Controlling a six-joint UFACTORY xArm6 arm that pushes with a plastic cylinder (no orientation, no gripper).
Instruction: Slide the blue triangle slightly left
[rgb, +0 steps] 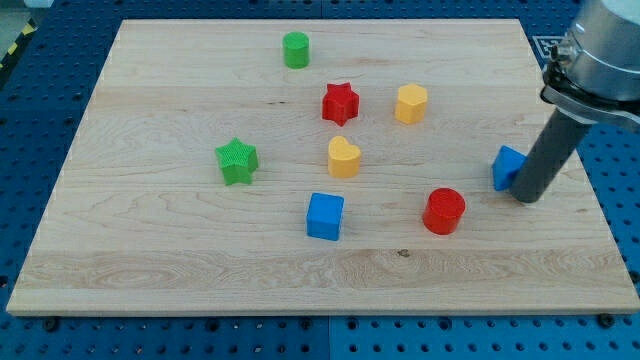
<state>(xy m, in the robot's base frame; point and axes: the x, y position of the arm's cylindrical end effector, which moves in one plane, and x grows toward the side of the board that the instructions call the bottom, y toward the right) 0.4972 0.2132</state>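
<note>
The blue triangle (507, 166) lies near the board's right edge, partly hidden behind my rod. My tip (526, 197) rests on the board just right of and slightly below the blue triangle, touching or nearly touching it. A red cylinder (444, 211) stands to the lower left of the triangle.
On the wooden board (150, 250) are a blue cube (325, 216), a yellow heart (343, 157), a red star (340, 103), a yellow hexagon (410, 103), a green cylinder (295, 49) and a green star (237, 161). The board's right edge runs close to my tip.
</note>
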